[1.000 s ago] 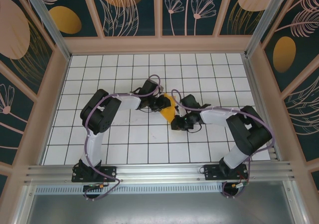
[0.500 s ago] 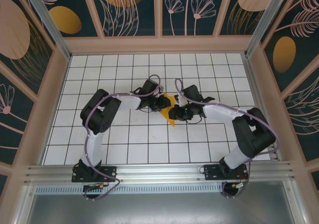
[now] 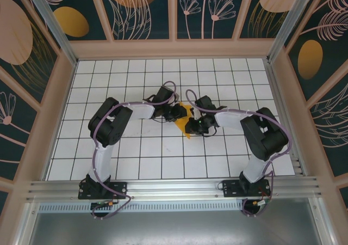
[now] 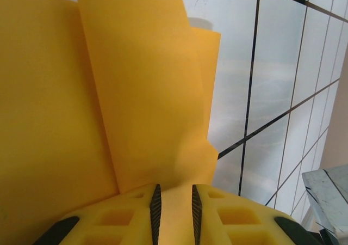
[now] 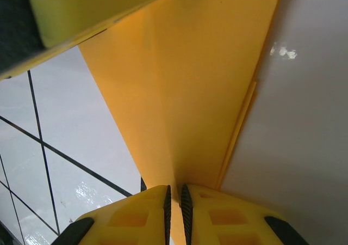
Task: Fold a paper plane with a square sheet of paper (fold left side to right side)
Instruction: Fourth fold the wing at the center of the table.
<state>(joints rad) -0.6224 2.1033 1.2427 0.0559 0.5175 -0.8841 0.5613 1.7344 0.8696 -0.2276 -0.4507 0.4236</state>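
**A:** The paper plane (image 3: 186, 116) is picked out at the centre of the top view, a narrow orange-yellow point against the white grid table (image 3: 136, 158).

**B:** And it has a gripper on either side. The left gripper (image 3: 180, 113) is at it from the left, its fingers slightly open. In the left wrist view, paper is seen between the black pads (image 4: 155, 212) (a clear gap is left between them).

**A:** Folded layers are seen rising from that gripper towards the upper left of the frame.

**B:** The right gripper (image 3: 192, 126) is placed at the lower right of the plane. Its jaws are nearly closed: in the right wrist view, a creased edge is drawn down between nearly touching fingertips.

**A:** Whether the paper is lifted off the tiles cannot be told.
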